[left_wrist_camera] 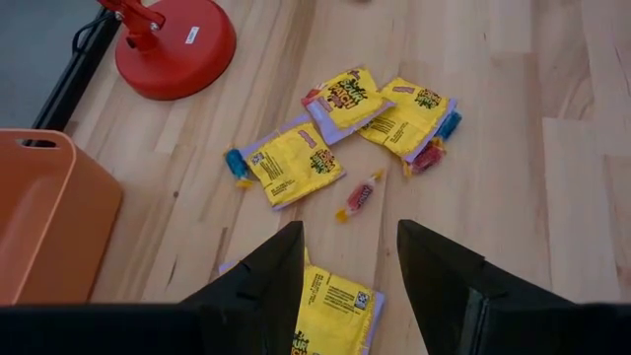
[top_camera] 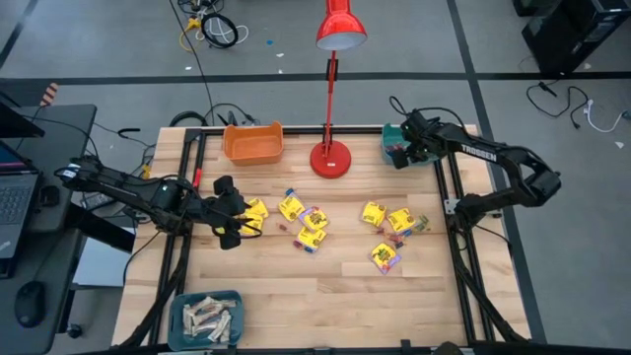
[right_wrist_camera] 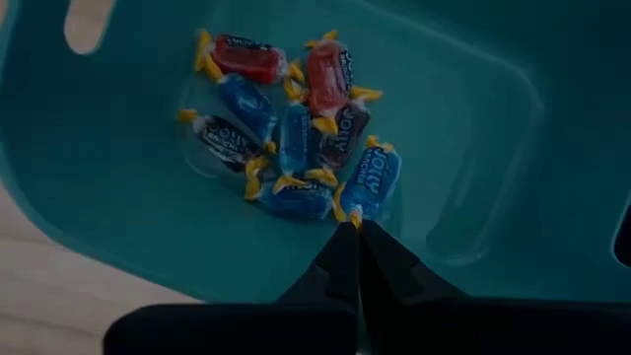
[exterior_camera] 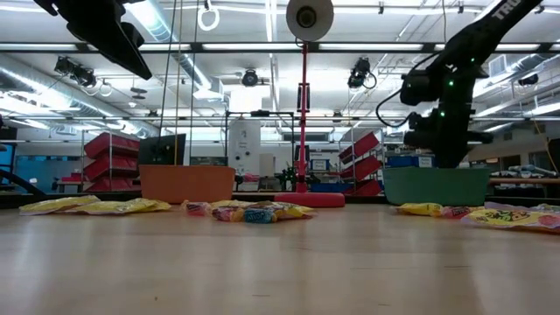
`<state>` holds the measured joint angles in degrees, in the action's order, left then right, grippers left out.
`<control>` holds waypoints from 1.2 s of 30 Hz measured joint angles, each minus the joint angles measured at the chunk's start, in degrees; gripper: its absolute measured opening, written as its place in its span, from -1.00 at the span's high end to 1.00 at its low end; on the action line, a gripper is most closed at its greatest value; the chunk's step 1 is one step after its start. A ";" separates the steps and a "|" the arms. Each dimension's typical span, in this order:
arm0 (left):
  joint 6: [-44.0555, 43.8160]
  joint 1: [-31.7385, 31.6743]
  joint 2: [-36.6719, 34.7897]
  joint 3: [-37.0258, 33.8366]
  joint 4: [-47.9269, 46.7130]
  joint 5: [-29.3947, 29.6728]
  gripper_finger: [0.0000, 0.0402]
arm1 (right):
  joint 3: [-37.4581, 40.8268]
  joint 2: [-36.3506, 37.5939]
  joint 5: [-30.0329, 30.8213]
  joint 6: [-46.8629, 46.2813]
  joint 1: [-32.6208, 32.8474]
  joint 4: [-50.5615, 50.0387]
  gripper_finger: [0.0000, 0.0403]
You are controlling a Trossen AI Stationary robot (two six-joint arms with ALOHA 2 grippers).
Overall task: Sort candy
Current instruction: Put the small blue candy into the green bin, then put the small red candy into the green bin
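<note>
Desk [top_camera: 296, 286]: pale wood, carrying everything; the high view shows the whole spread, the low view only a flat line of wrappers.
Left arm [top_camera: 128, 187]: reaches in from the desk's left side, stretched low toward the middle.
Right arm [top_camera: 503, 168]: bent back on the right, its wrist over the far right corner.
Lamp [top_camera: 331, 158]: red, base at the far middle of the desk, between the two far bins.
Orange bin [top_camera: 253, 143]: far side, left of the lamp; looks empty in the high view.
Teal bin [top_camera: 394, 138]: far right corner, under the right gripper; the right wrist view shows the small pieces [right_wrist_camera: 296, 128] lying in it, red, blue and dark.
Near bin [top_camera: 205, 318]: near left corner, holding pale bars [top_camera: 209, 316].
Left gripper [left_wrist_camera: 347, 271]: fingers partly open, holding nothing, poised over a yellow packet [left_wrist_camera: 330, 311] seen in the left wrist view.
Right gripper [right_wrist_camera: 357, 247]: fingers pressed together, a blue piece's wrapper end between them, tips just above the teal bin's floor.
Candy [top_camera: 315, 225]: yellow packets scattered over the desk's middle and right, tiny pieces among them.
</note>
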<state>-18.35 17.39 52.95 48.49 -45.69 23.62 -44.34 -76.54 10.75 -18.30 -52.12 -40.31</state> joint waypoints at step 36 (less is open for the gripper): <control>-0.44 0.00 0.00 0.00 -0.03 0.00 0.16 | -1.18 2.29 4.78 -0.18 -0.09 2.00 0.46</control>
<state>-18.79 17.39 52.95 48.49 -45.71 23.62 -45.51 -74.25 15.53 -18.48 -52.21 -38.31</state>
